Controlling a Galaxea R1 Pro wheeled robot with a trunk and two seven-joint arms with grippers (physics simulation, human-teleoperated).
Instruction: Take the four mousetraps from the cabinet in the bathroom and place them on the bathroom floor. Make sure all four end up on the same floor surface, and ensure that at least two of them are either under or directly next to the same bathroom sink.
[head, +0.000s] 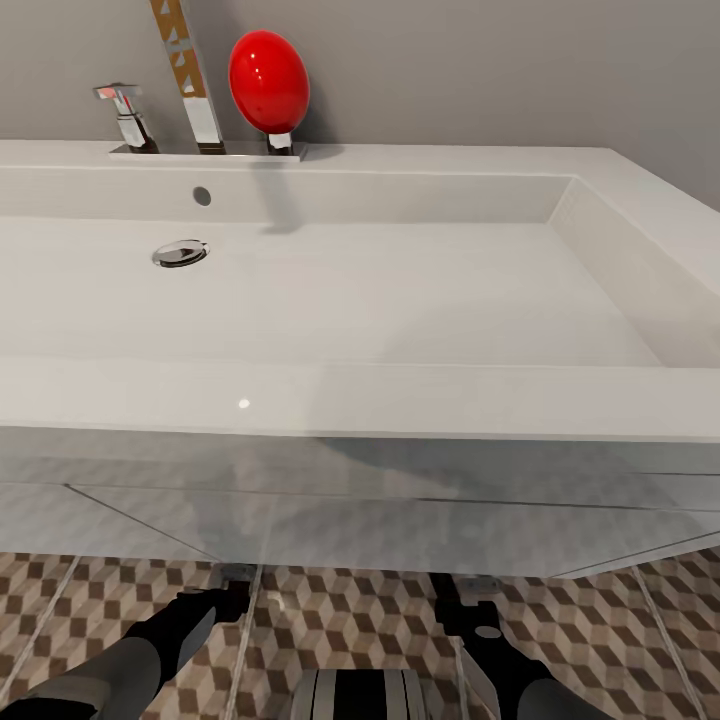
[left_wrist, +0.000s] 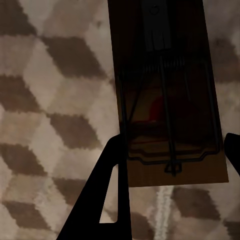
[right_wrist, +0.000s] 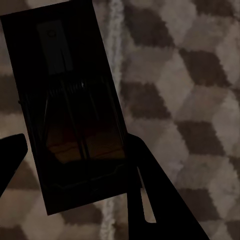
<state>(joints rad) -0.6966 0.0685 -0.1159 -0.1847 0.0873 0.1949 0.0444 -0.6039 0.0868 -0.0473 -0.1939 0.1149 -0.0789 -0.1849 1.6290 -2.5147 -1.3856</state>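
Sink (head: 400, 300) hides both pincers' tips. Left pincer (left_wrist: 172, 155) grips a mousetrap (left_wrist: 165, 100); right pincer (right_wrist: 75, 160) grips another trap (right_wrist: 75, 110), dark, over floor (left_wrist: 50, 100). No writing legible.

We count two mousetraps, one (left_wrist: 167, 95) between the left gripper's fingers and one (right_wrist: 72, 105) between the right gripper's fingers. We see two arms over the tiled floor (head: 350, 620), one sink (head: 350, 300) with one drain (head: 180, 253) and one overflow hole (head: 202, 196). Behind it stand one chrome tap (head: 190, 75), one handle (head: 125, 115) and one red egg (head: 268, 80).
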